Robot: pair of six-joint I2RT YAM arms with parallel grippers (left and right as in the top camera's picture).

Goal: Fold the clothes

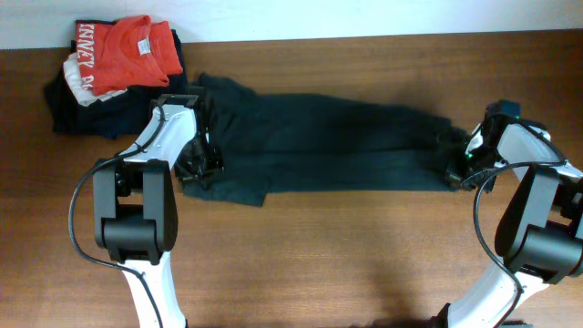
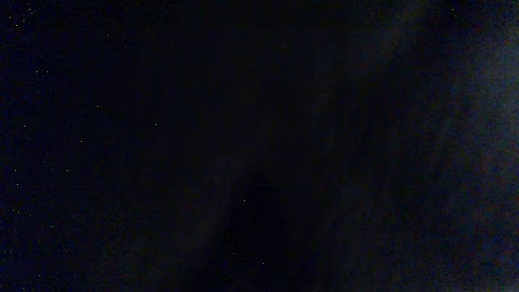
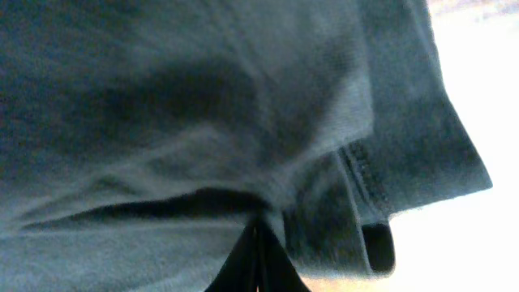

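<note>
Overhead view: the black shirt (image 1: 337,141) lies as a long, creased band across the middle of the table (image 1: 346,264), with one end at each gripper.
Fabric: soft, light and limp, judging by its folds; it should sag and bunch rather than keep a shape.
Where to hold: best taken at an edge, such as the stitched hem (image 3: 361,174), pinching all layers so none slips free.
Right gripper (image 1: 458,170): at the band's right end; in the right wrist view its fingertips meet narrowly, apparently pinching a fold of cloth.
Left gripper (image 1: 199,166): down on the band's left end; its wrist view is wholly dark, so its opening cannot be told.
Surroundings: a red shirt (image 1: 127,50) on dark folded clothes (image 1: 77,114), far-left corner.
</note>
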